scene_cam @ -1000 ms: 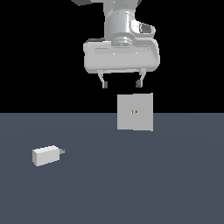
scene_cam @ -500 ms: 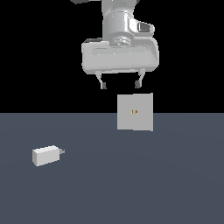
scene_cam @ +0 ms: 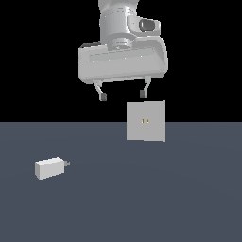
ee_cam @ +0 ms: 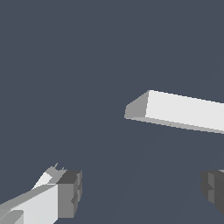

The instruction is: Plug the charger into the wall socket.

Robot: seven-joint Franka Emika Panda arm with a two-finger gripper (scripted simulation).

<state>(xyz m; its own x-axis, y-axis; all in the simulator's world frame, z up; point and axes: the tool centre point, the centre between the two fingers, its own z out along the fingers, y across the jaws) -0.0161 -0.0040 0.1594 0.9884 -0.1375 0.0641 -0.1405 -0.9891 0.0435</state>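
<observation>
Gripper: the gripper point(scene_cam: 123, 95) hangs high in the air, its two fingers spread wide apart, with nothing between them.

Charger: the charger point(scene_cam: 49, 168) lies flat on the dark floor point(scene_cam: 142, 203), on the exterior view's left and nearer to that camera than the plate. Its short grey prongs point toward the exterior view's right.

Wall socket: the wall socket point(scene_cam: 146, 121) stands upright on the floor, to the right of the middle in the exterior view, with two tiny gold slots in its centre. In the wrist view it shows only as a pale bar seen from above point(ee_cam: 183, 111).

How they sit: the gripper is above the socket and a little to its left in the exterior view. The charger is well apart from both.

Step now: I think the charger has not been picked up yet, so the arm must go over to it first.

What could go wrong:
- The gripper is close to the socket's top edge. If it drops straight down, a finger point(scene_cam: 143, 93) could bump the plate.
- The charger is small. If the fingers close off-centre, it could twist or slip away.
- If it is held crooked, the prongs may miss the tiny slots and push against the plate.
</observation>
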